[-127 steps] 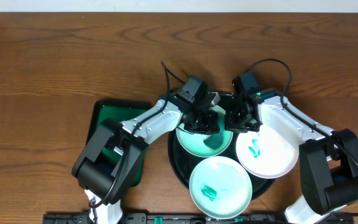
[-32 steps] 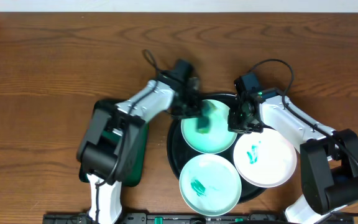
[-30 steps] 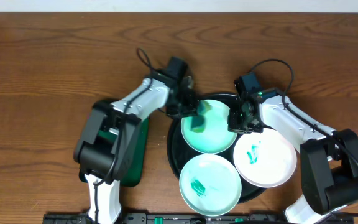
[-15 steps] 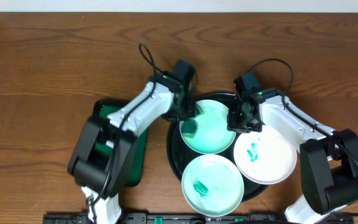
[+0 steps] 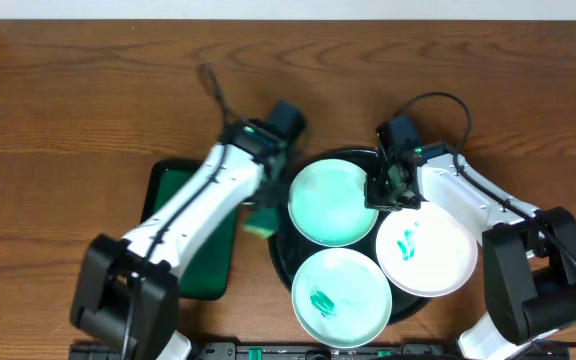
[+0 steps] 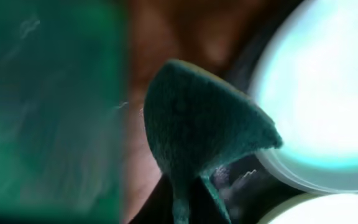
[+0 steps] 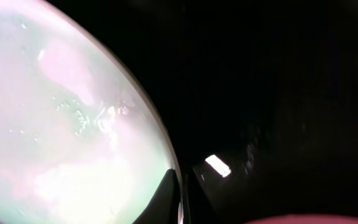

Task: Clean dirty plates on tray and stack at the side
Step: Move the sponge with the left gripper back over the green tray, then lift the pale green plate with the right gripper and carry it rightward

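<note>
Left gripper (image 6: 188,196): clamped on sponge (image 6: 197,130), held just left of tray (image 5: 278,245), likely wiping finished. Right gripper (image 7: 180,200): pinching far plate (image 5: 333,203) rim, steadying it.

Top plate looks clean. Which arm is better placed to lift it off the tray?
Right. The right gripper pinches the top plate by its rim; the left gripper holds the sponge, off beside the tray.
</note>
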`<state>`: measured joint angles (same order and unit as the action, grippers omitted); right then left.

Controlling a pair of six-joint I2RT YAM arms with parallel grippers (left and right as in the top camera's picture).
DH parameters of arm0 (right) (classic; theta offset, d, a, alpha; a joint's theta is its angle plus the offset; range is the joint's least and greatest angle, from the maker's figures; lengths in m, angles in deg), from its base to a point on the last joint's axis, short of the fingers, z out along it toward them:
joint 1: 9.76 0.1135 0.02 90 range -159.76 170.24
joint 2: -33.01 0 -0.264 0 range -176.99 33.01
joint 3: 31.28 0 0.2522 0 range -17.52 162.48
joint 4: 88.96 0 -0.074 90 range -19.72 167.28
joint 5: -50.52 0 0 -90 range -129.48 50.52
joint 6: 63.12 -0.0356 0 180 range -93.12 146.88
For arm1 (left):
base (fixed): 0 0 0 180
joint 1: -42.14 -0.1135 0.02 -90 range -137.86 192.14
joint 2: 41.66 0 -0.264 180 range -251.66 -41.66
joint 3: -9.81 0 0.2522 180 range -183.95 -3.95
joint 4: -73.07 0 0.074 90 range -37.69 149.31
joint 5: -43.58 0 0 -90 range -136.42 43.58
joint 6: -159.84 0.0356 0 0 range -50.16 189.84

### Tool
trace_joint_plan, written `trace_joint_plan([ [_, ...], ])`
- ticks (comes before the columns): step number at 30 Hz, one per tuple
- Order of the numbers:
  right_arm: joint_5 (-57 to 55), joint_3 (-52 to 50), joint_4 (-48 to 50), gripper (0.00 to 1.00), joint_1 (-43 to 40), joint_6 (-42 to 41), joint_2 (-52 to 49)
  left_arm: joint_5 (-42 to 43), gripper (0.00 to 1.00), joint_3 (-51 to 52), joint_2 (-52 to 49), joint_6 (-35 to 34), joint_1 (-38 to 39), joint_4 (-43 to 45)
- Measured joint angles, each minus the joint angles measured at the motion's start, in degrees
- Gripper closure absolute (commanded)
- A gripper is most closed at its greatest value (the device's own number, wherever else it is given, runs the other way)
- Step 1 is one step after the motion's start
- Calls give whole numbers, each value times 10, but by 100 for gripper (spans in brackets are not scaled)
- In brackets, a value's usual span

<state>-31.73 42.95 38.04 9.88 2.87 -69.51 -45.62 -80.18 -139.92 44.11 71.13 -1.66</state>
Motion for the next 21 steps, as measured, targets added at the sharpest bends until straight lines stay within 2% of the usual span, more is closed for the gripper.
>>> trace_joint_plan([
  [7,0,10,8,99,0,45,6,-14,93,1,5,-9,-100,-99],
  [14,-19,30,3,99,1,96,97,6,93,1,5,19,-166,-105],
  [21,-87,33,-24,99,10,149,212,9,93,1,5,42,-189,-103],
])
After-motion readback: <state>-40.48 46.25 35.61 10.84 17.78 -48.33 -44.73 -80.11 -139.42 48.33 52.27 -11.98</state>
